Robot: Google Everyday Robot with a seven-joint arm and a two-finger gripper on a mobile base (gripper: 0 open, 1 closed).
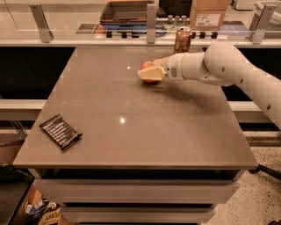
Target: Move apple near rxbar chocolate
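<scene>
The apple (146, 66), small and red-orange, is at the far middle of the grey table (145, 140), mostly hidden behind a cream finger. My gripper (150, 74) reaches in from the right and is closing around the apple, low over the tabletop. The rxbar chocolate (60, 131), a flat black bar with white text, lies near the front left corner of the table, far from the apple and gripper.
An orange-brown drink can (182, 40) stands at the table's far edge, just right of the gripper. Behind the table are a rail with posts, a dark tray (127, 11) and a cardboard box (209, 13). My white arm (228, 66) spans the table's right side.
</scene>
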